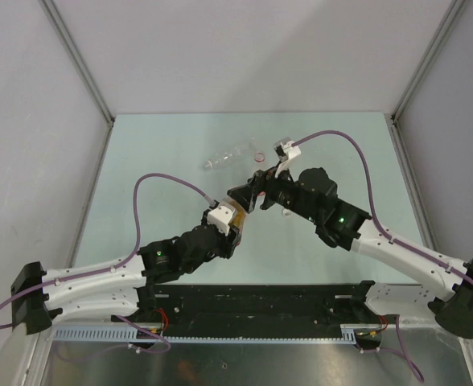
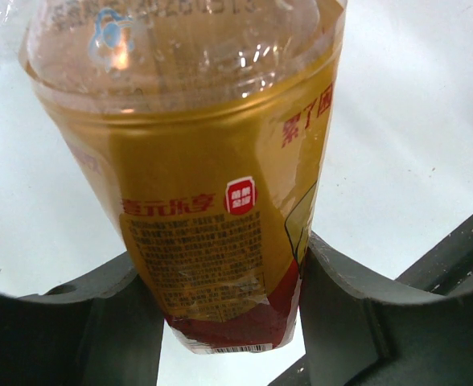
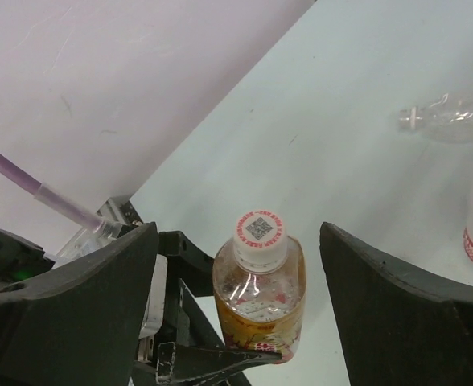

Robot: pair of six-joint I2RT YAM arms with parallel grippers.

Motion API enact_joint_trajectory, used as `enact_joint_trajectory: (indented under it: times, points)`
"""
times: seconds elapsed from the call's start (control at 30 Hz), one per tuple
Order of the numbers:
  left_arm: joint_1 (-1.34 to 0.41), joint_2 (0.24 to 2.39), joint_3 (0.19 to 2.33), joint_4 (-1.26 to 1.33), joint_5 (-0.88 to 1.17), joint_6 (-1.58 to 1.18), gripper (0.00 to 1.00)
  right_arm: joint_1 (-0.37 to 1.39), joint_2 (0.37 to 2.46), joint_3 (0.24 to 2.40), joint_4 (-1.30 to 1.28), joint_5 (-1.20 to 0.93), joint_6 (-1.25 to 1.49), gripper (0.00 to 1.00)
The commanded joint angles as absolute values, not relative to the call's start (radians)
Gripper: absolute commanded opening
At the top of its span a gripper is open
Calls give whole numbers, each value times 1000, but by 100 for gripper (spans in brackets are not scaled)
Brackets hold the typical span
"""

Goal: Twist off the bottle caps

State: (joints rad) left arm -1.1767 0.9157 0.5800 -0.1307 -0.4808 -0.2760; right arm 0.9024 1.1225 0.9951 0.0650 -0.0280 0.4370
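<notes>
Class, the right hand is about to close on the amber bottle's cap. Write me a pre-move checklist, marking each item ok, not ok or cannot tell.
1. Left hand grips the amber bottle: ok, both fingers press its lower body.
2. White cap on the bottle: ok.
3. Right hand open: ok, jaws wide apart.
4. Cap between the right fingers: ok, though off-centre.
5. Fingers level with the cap: cannot tell.
6. Crinkled bottle out of the way: ok, lying well apart.

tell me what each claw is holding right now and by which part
The left claw clamps the amber bottle low on its labelled body, near the base. The right claw holds nothing: open, flanking the white cap.
</notes>
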Motion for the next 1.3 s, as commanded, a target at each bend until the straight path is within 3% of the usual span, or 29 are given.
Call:
enact_joint_trajectory:
  times: [0.0, 0.3, 0.87, 1.1, 1.27]
  points:
    - [-1186, 909, 624, -130, -535, -309, 0, 928, 1154, 1054, 92, 0, 428, 81]
    - [-1186, 868, 606, -136, -522, -309, 0, 941, 1199, 1064, 68, 21, 423, 63]
    - [-1186, 859, 590, -132, -512, -294, 0, 934, 1162, 1063, 39, 19, 383, 11]
    - [-1186, 852, 584, -119, -398, -237, 0, 860, 1124, 1031, 85, -233, 337, 4]
    - [-1186, 832, 562, -58, -198, -172, 0, 792, 1096, 997, 152, -487, 301, 4]
